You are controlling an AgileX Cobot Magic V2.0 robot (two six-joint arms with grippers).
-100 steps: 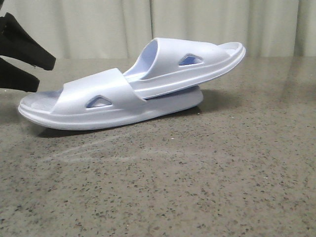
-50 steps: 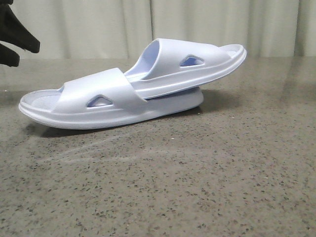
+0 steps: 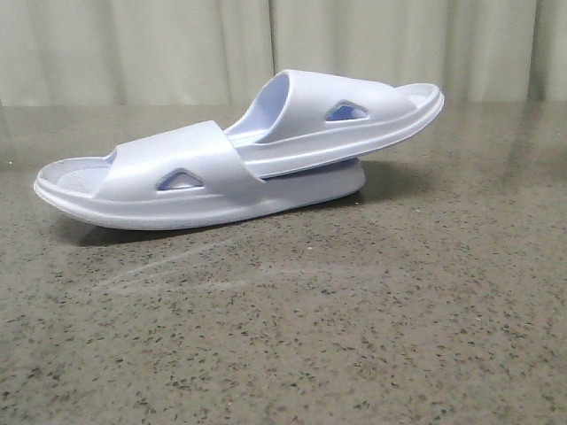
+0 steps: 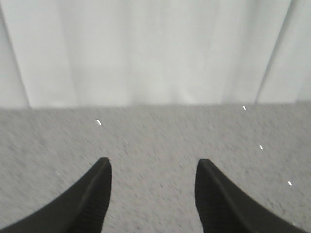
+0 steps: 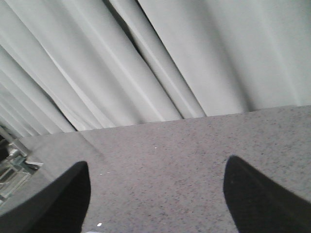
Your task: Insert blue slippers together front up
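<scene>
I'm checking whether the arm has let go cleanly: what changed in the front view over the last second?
The black fingers at the left edge pulled away and are now out of the front view. The blue slippers stayed nested on the table, barely shifted. Both grippers, left and right, are open and empty.

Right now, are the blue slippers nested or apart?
Nested. The upper slipper is pushed under the lower slipper's strap, its free end angled up off the table; neither claw touches them.

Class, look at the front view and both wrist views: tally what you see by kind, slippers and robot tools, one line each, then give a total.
Blue slippers: 2, the lower slipper and the upper slipper nested into it.
Tools: 2, the left tool and the right tool, both open.
Total: 4
</scene>
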